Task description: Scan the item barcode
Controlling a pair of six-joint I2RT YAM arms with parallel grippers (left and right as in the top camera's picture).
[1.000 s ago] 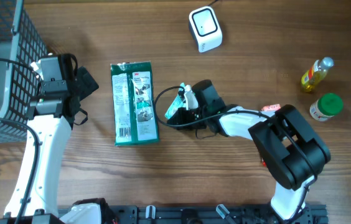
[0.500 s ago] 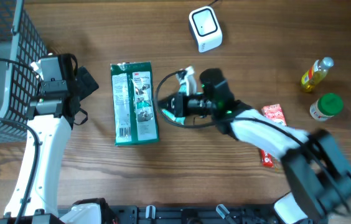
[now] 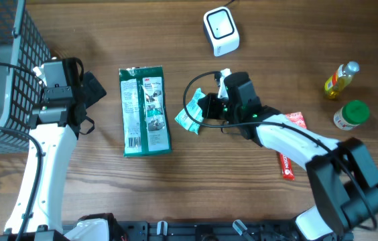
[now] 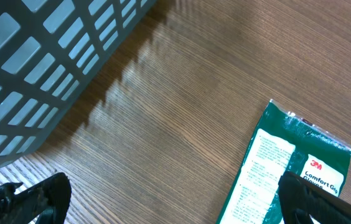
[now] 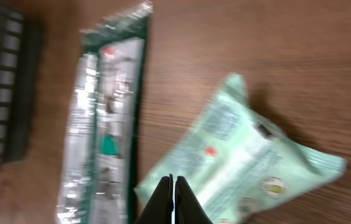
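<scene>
Right gripper (image 5: 172, 190) fingers are clenched tight, pinching an edge of the mint packet (image 5: 244, 155) at mid-table, just right of the green 3M pack (image 3: 145, 111). Left gripper (image 4: 172, 186) gapes wide, holding nothing, beside the basket (image 3: 1, 60) at far left.
</scene>
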